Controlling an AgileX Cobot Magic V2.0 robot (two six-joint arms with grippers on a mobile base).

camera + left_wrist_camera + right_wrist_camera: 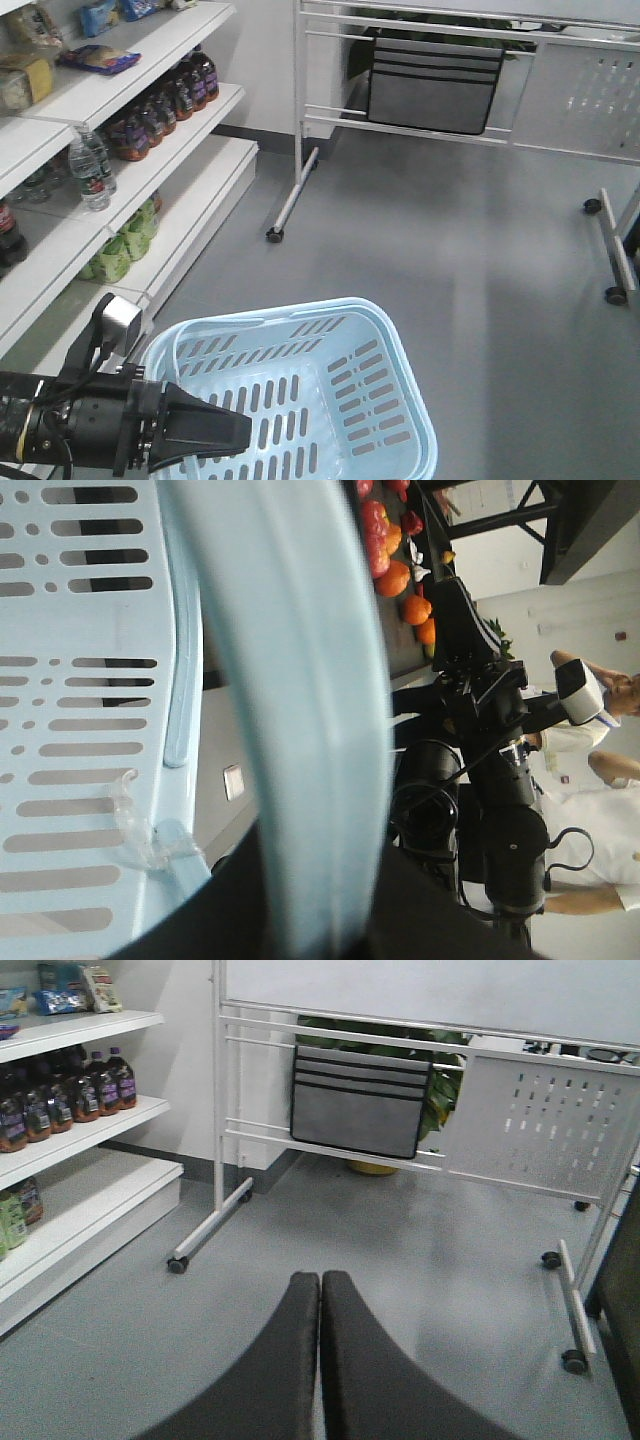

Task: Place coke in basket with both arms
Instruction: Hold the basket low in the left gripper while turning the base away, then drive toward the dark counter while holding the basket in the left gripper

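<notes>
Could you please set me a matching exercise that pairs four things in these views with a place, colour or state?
Things:
1. basket
2. right tool
3. water bottle
4. grey pocket organiser

Descriptions:
A. hanging on the white frame
B. shut, with nothing between its fingers
C. standing upright on a shelf, near dark bottles
D. light blue, with slotted sides

Pairs: 1-D, 2-B, 3-C, 4-A
</notes>
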